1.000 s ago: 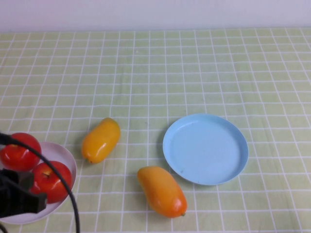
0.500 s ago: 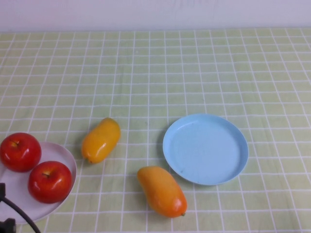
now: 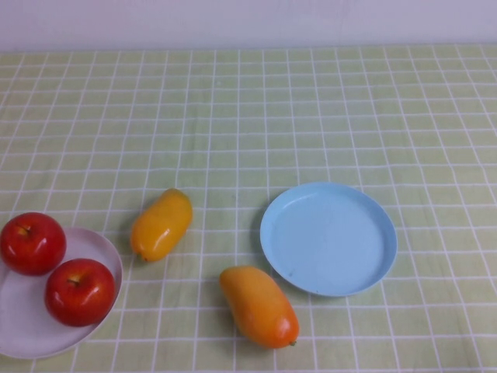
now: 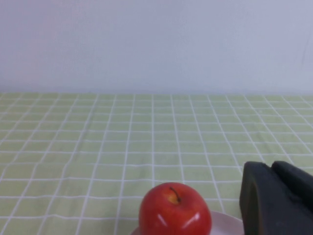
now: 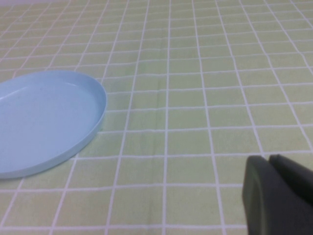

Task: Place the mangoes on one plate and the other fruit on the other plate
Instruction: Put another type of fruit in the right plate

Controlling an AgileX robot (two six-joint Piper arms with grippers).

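Two red apples (image 3: 32, 243) (image 3: 79, 291) rest on the white plate (image 3: 23, 334) at the near left. The slimmer yellow mango (image 3: 161, 224) lies on the cloth to the right of that plate. Nearer the front, the plumper orange mango (image 3: 258, 305) sits just left of the light blue plate (image 3: 328, 238), which holds nothing. Neither gripper shows in the high view. My left gripper (image 4: 271, 169) is shut and holds nothing, raised well above the table, clear of the apples and the white plate. My right gripper (image 5: 269, 159) is shut and holds nothing, over bare cloth to the side of the blue plate (image 5: 44, 117).
A green and white checked cloth (image 3: 248, 116) covers the table up to a pale wall (image 3: 248, 19) at the back.
My left arm and its cable have pulled back off the near left corner and out of the high view, uncovering the white plate and both apples. The fruit has not moved.
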